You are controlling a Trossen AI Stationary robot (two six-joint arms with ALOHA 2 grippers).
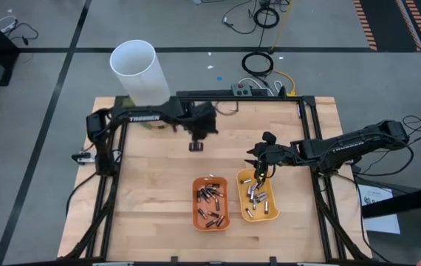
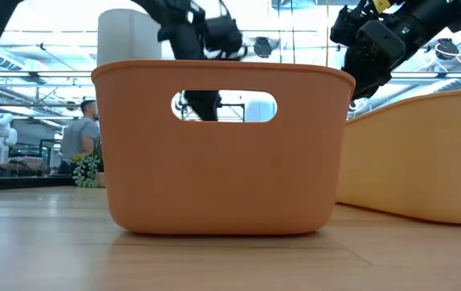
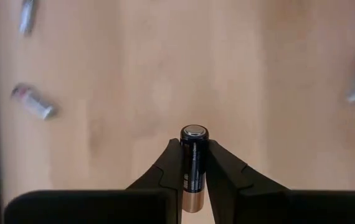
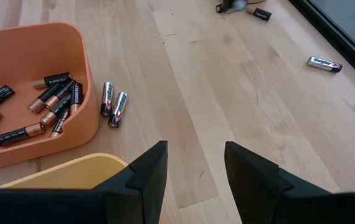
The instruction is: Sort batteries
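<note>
My left gripper (image 1: 196,145) hangs over the far middle of the table, shut on a dark battery with a coppery end (image 3: 194,155). My right gripper (image 4: 196,168) stands open and holds nothing, above the far end of the yellow tray (image 1: 258,196), which contains silvery batteries. The orange tray (image 1: 210,203) beside it holds several dark, copper-ended batteries (image 4: 47,102). Two silvery batteries (image 4: 113,103) lie on the wood against the orange tray's outer wall. More loose batteries (image 3: 34,102) lie on the table below my left gripper. My left gripper pinches the battery's dark body (image 3: 194,168) between its two fingers (image 3: 171,165), one on each side. The battery lies across the fingers, its silvery flat end (image 3: 194,130) toward the wrist camera and its coppery end away from it. The fingers point steeply down, and the battery is clear of the table.
A tall white tube (image 1: 137,70) stands at the table's far left corner. Loose batteries (image 4: 324,63) lie scattered on the wood toward the far side. The black frame rail (image 1: 240,96) runs along the table's far edge. In the low view the orange tray (image 2: 222,145) blocks most of the table.
</note>
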